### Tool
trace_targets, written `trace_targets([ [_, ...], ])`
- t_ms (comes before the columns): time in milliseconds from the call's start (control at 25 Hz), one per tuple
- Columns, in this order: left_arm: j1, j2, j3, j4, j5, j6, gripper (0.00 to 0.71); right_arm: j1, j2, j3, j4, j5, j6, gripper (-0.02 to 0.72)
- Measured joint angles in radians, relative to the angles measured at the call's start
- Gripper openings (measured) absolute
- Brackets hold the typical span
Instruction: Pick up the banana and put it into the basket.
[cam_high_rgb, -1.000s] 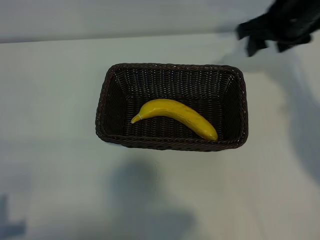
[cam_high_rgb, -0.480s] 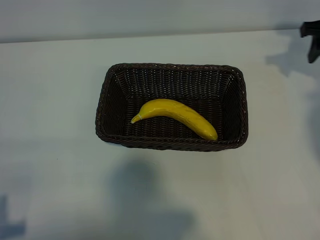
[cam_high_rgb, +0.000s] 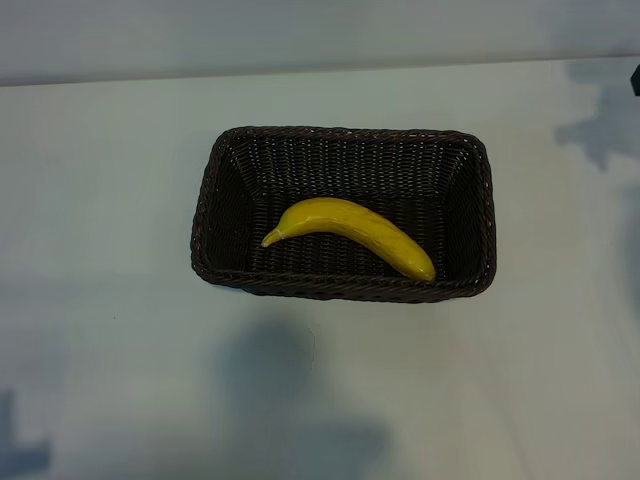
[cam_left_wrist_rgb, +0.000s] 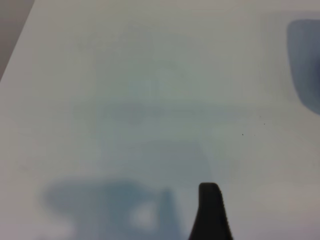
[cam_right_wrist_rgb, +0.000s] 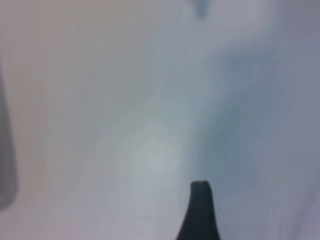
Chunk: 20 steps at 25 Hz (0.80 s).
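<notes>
White tabletop (cam_high_rgb: 110, 380) fills every view, crossed by soft grey shadows and meeting a pale wall along its far edge.

One dark fingertip (cam_left_wrist_rgb: 210, 212) of the left gripper shows in the left wrist view, poking up over bare table with nothing against it; the second finger lies outside that picture, and the jaws stand wide apart, empty. One dark fingertip (cam_right_wrist_rgb: 199, 212) of the right gripper shows the same way in the right wrist view, also above bare table and touching nothing, its jaws likewise spread and holding nothing. In the exterior view only a tiny dark sliver at the far right edge marks the right arm, well apart from the basket; the left arm does not appear there.

Farther out, near the middle of the table, sits the basket (cam_high_rgb: 205, 215), dark brown wicker, rectangular with rounded corners. The banana (cam_high_rgb: 350, 232) lies inside it on the woven floor, running diagonally, its thin stem end toward the basket's left side and its blunt end close to the front right corner, by the near wall.
</notes>
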Motion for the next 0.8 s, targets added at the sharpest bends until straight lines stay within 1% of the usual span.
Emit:
trace_targets([
  [120,0.000,0.000,0.000,0.000,0.000,0.000,0.550,0.000,-0.064,0.004,0.000,-0.001,0.012,0.590],
  [240,0.000,0.000,0.000,0.000,0.000,0.000,0.550,0.000,-0.176,0.062,0.000,-0.003,0.015,0.590],
  [800,0.000,0.000,0.000,0.000,0.000,0.000,0.550,0.000,-0.821,0.635,0.000,0.009,0.023,0.588],
])
